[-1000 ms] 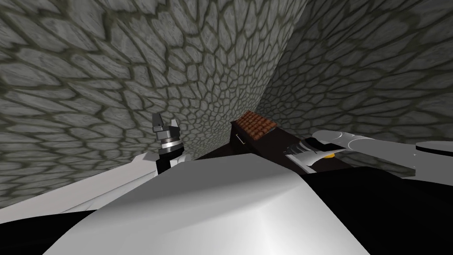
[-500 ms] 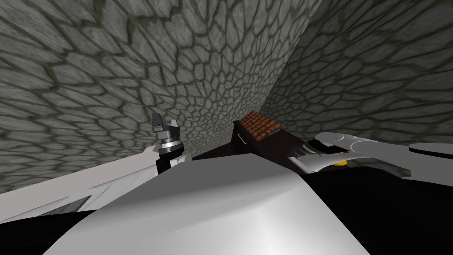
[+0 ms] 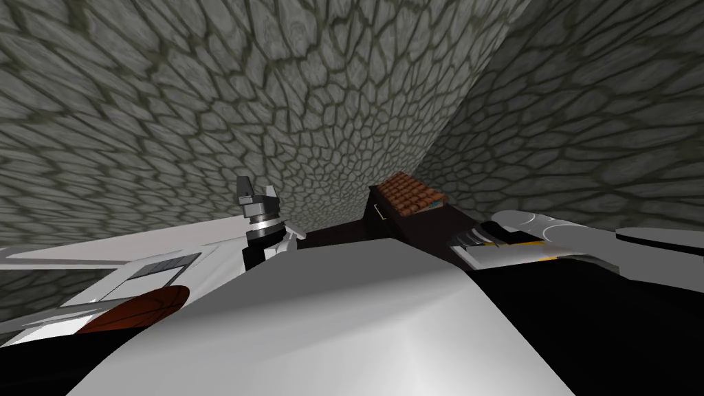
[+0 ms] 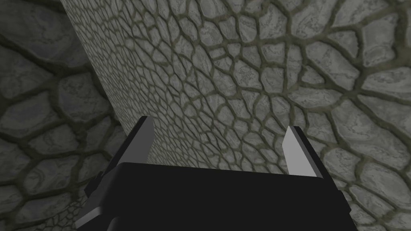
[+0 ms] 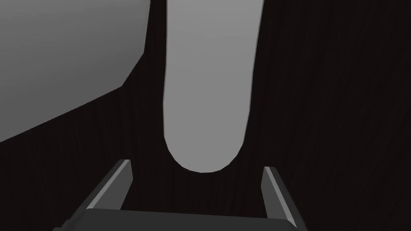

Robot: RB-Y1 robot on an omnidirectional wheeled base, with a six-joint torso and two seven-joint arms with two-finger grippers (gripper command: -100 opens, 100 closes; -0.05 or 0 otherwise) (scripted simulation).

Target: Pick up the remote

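Note:
The remote (image 5: 206, 88) is a long, plain grey bar with a rounded end, lying on a very dark table top (image 5: 341, 100). My right gripper (image 5: 196, 165) is open just above it, with the rounded end reaching in between the fingertips (image 5: 125, 168) and touching neither. In the head view the right gripper (image 3: 469, 239) hangs low over the dark table (image 3: 440, 218) at the right. My left gripper (image 3: 256, 194) is held up in front of the stone-patterned wall, and its fingers (image 4: 295, 140) stand open with nothing between them.
A red-brown tiled box (image 3: 411, 193) sits at the far end of the dark table, against the wall corner. A white piece of furniture (image 3: 158, 244) lies to the left, with a red-brown rounded thing (image 3: 137, 311) near its front.
My head view has swung, bringing the red-brown rounded thing into sight at the left. The right forearm has sunk slightly and now covers the yellow thing under it.

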